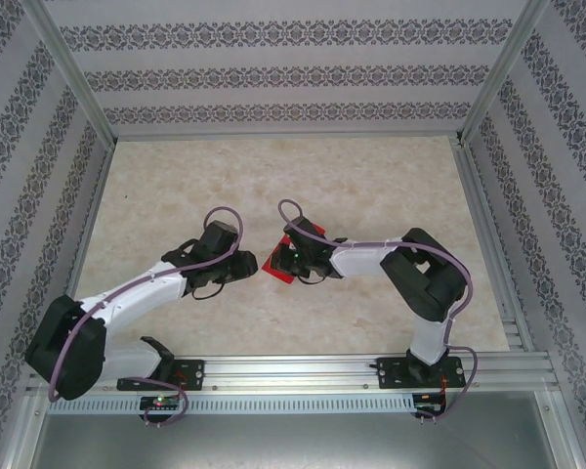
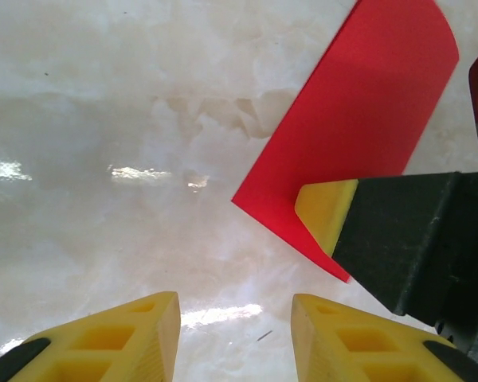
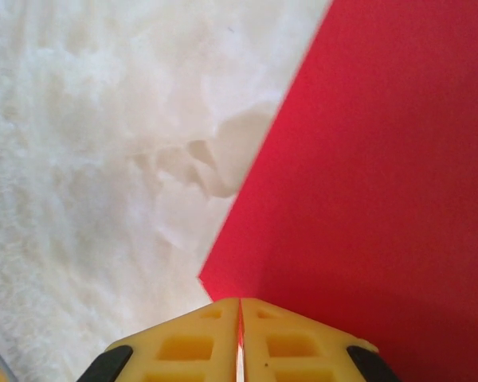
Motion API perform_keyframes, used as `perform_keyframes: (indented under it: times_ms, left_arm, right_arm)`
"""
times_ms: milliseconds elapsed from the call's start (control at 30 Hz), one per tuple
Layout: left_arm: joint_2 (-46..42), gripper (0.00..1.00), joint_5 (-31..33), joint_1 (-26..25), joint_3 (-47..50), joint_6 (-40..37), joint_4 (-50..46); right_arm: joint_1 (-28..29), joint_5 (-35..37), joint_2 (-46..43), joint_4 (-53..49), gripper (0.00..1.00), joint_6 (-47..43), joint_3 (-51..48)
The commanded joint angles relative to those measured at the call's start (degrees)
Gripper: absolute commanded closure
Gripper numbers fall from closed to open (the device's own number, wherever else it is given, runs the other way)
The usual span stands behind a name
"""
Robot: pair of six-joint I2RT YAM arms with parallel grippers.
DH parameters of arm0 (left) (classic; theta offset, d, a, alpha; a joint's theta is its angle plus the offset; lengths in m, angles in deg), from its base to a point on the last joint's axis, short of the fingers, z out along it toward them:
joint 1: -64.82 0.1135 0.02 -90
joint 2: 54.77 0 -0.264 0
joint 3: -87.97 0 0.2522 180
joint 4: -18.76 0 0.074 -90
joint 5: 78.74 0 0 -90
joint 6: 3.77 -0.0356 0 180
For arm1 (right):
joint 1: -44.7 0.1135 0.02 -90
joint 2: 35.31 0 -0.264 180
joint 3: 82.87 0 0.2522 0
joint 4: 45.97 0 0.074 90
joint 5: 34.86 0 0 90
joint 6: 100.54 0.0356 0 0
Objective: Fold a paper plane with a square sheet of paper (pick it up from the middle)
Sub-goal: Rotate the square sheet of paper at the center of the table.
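The square sheet of paper [image 1: 274,264] is bright red and sits at the table's middle, mostly hidden under the right wrist. In the right wrist view the sheet of paper [image 3: 366,175] spreads to the right. My right gripper [image 3: 240,306] is nearly shut at its near edge, and a red sliver shows between the yellow fingers. In the left wrist view the paper [image 2: 358,119] slants up to the right with its far end curling. The right arm's yellow fingertip [image 2: 327,211] rests on its lower edge. My left gripper [image 2: 235,306] stands open just short of the paper's corner, holding nothing.
The pale marbled table [image 1: 176,186] has aluminium rails along its sides and a rail [image 1: 303,366] at the near edge where both arm bases are bolted. Patterned walls enclose the back and both sides. Both wrists [image 1: 264,256] nearly meet at the middle.
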Motion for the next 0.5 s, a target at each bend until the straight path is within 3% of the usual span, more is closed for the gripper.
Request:
perform_keyframes:
  times_ms: [0, 233, 467]
  left_arm:
    - [-0.72, 0.6, -1.95, -1.68, 0.11, 0.47, 6.42]
    - [6.67, 0.69, -1.84, -8.83, -4.8, 3.33, 12.01]
    - [18.27, 0.84, -0.37, -13.58, -12.88, 6.01, 13.29]
  right_arm:
    - [-2.49, 2.0, -6.94, 0.72, 0.89, -2.73, -0.02]
    - [-10.14, -3.4, -14.94, -0.48, 0.91, -9.98, -8.24]
    - [-14.1, -10.98, -12.42, -0.52, 0.98, -12.94, -8.66]
